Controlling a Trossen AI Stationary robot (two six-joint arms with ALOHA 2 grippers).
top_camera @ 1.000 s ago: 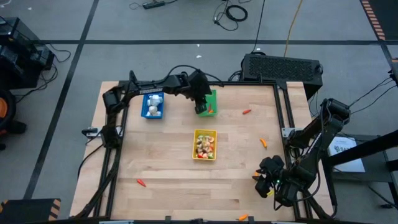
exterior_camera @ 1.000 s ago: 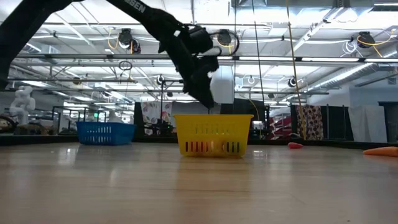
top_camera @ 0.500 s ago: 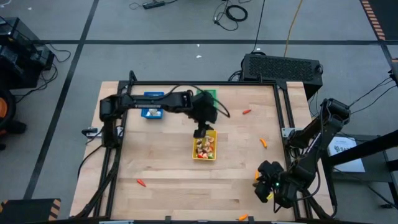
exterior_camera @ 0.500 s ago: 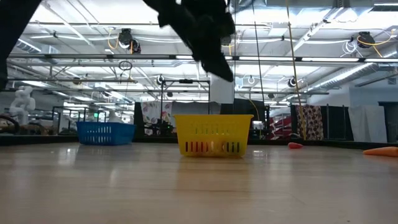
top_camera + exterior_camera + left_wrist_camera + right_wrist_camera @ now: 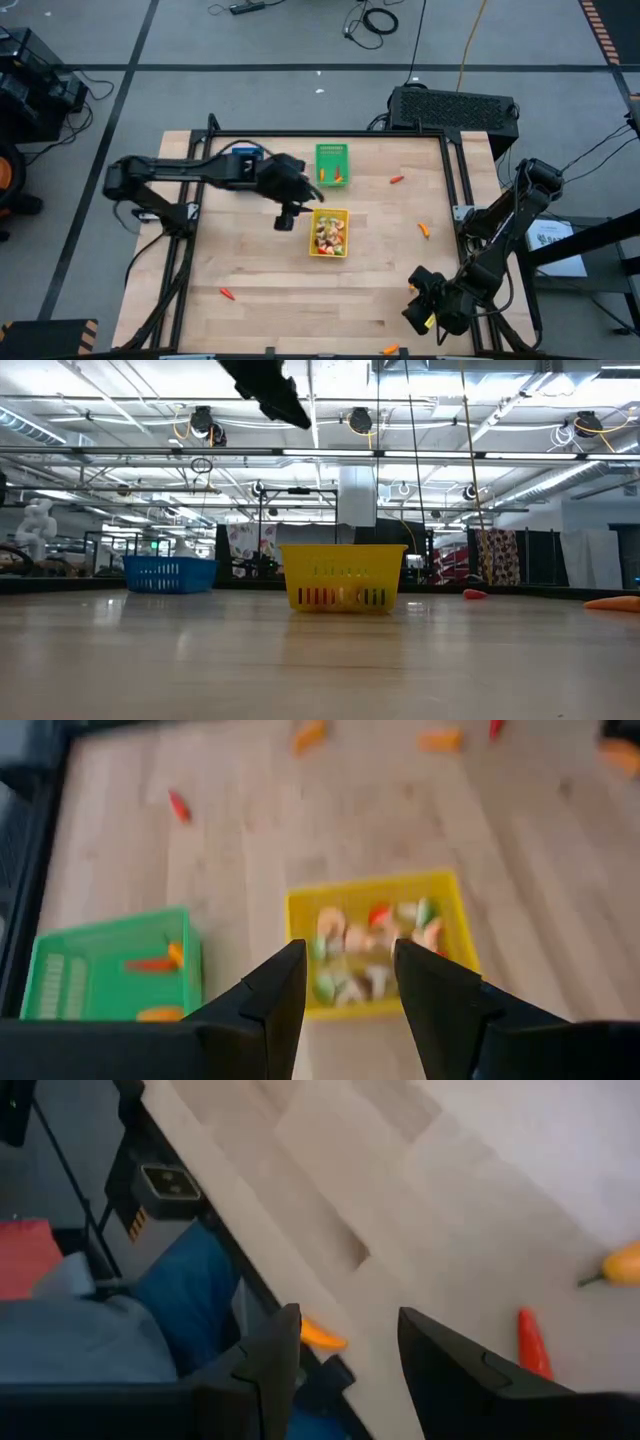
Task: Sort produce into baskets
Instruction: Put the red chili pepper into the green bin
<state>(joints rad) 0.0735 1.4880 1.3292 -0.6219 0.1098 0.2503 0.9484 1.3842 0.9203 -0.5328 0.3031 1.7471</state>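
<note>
The yellow basket (image 5: 329, 232) stands mid-table, full of mixed produce (image 5: 372, 945). Behind it, the green basket (image 5: 332, 164) holds a few orange pieces (image 5: 155, 964). The blue basket (image 5: 245, 152) is mostly hidden under my left arm and shows fully in the low view (image 5: 170, 573). My left gripper (image 5: 287, 215) hangs open and empty, high above the table just left of the yellow basket. My right gripper (image 5: 418, 305) is open and empty above the near right corner. Loose orange pieces (image 5: 397, 180) (image 5: 424, 229) (image 5: 229, 294) lie on the wood.
Another orange piece (image 5: 390, 349) lies at the table's near edge and shows past my right fingers (image 5: 322, 1334). A red carrot piece (image 5: 530, 1342) and a yellow-orange piece (image 5: 622, 1263) lie nearby. A black frame rail (image 5: 452, 180) runs along the table's right side.
My left gripper has swung from above the green basket toward the table's near and left sides and has risen; it now hangs left of the yellow basket, still open. My right gripper has tipped and shifted slightly toward the near edge. The baskets have stayed put.
</note>
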